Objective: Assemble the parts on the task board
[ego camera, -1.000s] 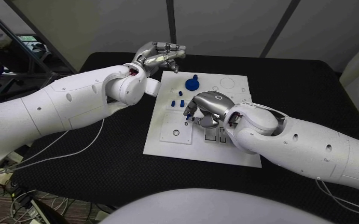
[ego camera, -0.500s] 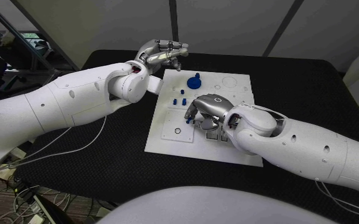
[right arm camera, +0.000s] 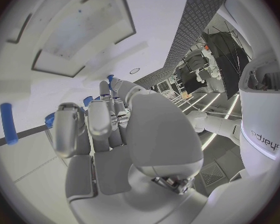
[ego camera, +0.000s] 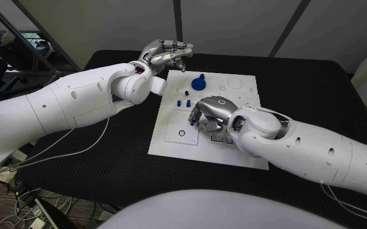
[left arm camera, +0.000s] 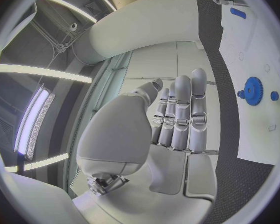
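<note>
The right hand (ego camera: 212, 113) hovers over the middle of the board (ego camera: 238, 155), fingers curled above small blue pegs (ego camera: 182, 103); whether it grips one I cannot tell. A blue gear (ego camera: 198, 84) stands beyond it, nearer the left hand (ego camera: 166, 54), which hovers off the board's far corner over the counter (ego camera: 92, 149), fingers loosely curled, holding nothing.

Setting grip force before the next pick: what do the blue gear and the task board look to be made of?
The blue gear looks like moulded or printed plastic: one flat, matte blue with no metallic glint, teeth visible in the left wrist view. The task board looks like a rigid white plate, likely plastic or painted, with a smooth, faintly satin face and cleanly cut holes and recesses. Neither can be confirmed by sight alone.
</note>
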### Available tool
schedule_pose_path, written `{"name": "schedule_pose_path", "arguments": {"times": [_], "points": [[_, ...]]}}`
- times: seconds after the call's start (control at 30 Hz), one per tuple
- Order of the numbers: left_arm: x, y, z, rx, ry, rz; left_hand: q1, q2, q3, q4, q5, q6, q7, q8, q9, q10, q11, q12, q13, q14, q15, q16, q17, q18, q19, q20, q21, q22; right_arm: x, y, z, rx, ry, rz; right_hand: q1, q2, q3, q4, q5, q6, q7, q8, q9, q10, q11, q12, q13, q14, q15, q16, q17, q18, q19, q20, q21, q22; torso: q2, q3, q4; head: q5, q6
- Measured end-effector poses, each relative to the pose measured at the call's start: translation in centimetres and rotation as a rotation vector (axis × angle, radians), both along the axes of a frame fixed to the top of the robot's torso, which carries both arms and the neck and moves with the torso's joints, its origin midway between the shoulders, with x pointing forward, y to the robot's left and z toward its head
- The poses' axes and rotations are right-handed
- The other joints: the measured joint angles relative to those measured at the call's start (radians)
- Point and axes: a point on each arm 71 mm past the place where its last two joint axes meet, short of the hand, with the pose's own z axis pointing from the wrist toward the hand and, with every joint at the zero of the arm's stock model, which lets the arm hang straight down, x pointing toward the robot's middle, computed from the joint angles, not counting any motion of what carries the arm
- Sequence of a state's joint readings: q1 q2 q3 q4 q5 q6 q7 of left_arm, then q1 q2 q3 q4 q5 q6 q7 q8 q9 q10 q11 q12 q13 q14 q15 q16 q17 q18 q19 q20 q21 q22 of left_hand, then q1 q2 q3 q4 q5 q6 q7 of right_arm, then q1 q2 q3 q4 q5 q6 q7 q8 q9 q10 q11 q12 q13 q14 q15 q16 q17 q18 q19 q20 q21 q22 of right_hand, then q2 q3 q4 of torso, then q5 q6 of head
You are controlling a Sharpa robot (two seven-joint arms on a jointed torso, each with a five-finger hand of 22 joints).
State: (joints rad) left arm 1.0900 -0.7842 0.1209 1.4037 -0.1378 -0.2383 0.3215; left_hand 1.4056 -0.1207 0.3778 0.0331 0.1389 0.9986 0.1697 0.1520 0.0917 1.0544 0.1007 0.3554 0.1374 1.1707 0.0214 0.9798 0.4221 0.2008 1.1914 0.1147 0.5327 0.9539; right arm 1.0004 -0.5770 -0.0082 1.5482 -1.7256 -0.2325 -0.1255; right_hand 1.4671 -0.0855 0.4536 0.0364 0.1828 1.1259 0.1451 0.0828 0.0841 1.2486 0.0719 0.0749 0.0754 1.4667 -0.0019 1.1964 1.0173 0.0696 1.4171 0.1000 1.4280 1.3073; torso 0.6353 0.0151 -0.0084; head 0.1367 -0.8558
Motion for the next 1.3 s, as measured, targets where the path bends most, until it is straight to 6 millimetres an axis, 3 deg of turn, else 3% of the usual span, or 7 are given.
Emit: {"name": "schedule_pose_path", "arguments": {"times": [0.17,0.33,0.53,1.0,1.3], "points": [[0.01,0.01,-0.01,0.000,0.002,-0.001,0.000,0.000,0.000,0.000,0.000,0.000,0.000,0.000,0.000,0.000,0.000,0.000,0.000,0.000,0.000,0.000,-0.001,0.000,0.000,0.000,0.000,0.000,0.01,0.08,0.01,-0.003,-0.005,0.000,0.000,0.000,0.000,0.000,0.000,-0.002,0.001,0.003,0.000,0.000,0.000,0.000,0.000,0.000,0.000,0.000,-0.001,0.000,0.000,0.000,0.000,0.000,0.000,0.0004,0.0000,0.001,0.000],[0.01,0.00,-0.03,0.001,0.004,-0.002,0.000,0.000,0.000,0.000,0.000,0.000,0.000,0.000,0.000,0.000,0.000,0.000,0.001,0.000,0.000,0.000,-0.001,0.000,0.000,0.000,0.000,0.000,0.00,0.24,-0.01,-0.007,-0.006,0.001,-0.015,-0.015,0.000,0.000,0.000,-0.002,0.001,0.003,0.000,0.000,0.000,-0.006,0.001,0.000,0.000,0.000,-0.008,0.000,0.000,0.000,0.000,0.000,0.000,0.0003,0.0000,0.002,0.000],[0.02,0.00,-0.06,0.002,0.008,-0.004,0.000,0.000,0.000,0.000,0.000,-0.002,0.002,0.000,-0.001,0.000,0.000,0.000,0.001,0.000,0.000,0.000,-0.001,0.000,0.000,0.000,0.000,-0.001,0.02,0.32,-0.22,-0.020,0.000,0.004,-0.057,-0.033,-0.008,0.008,0.011,-0.039,0.021,-0.017,-0.009,-0.052,0.021,-0.011,-0.009,0.000,0.000,-0.001,-0.028,0.000,-0.031,0.013,-0.023,0.000,0.000,0.0001,-0.0001,0.002,-0.001],[0.04,-0.08,-0.18,0.005,0.022,-0.012,0.000,0.000,0.000,0.000,0.000,-0.004,0.004,0.000,-0.002,-0.007,0.000,0.001,0.001,0.000,0.000,0.000,-0.003,0.000,0.000,0.000,0.000,-0.003,0.06,0.32,-0.29,-0.027,0.001,0.006,-0.071,-0.047,-0.015,0.009,0.017,-0.057,0.028,-0.017,-0.012,-0.099,0.033,-0.011,-0.010,-0.003,0.011,-0.016,-0.053,0.000,-0.055,0.023,-0.046,-0.007,0.000,0.0000,-0.0004,0.002,-0.001],[0.06,-0.04,-0.24,0.007,0.028,-0.014,0.000,0.000,0.000,0.000,0.000,-0.007,0.007,0.000,-0.003,-0.007,0.000,0.004,0.000,-0.004,-0.004,0.000,-0.004,0.000,0.000,0.000,-0.004,-0.003,-0.16,-0.10,0.02,0.010,-0.023,-0.006,-0.080,-0.056,-0.021,0.007,0.017,-0.094,0.023,-0.017,-0.016,-0.122,0.035,-0.011,-0.010,0.000,0.014,-0.016,-0.057,0.000,-0.059,0.027,-0.049,-0.014,0.000,0.0012,-0.0010,0.000,0.002]]}}
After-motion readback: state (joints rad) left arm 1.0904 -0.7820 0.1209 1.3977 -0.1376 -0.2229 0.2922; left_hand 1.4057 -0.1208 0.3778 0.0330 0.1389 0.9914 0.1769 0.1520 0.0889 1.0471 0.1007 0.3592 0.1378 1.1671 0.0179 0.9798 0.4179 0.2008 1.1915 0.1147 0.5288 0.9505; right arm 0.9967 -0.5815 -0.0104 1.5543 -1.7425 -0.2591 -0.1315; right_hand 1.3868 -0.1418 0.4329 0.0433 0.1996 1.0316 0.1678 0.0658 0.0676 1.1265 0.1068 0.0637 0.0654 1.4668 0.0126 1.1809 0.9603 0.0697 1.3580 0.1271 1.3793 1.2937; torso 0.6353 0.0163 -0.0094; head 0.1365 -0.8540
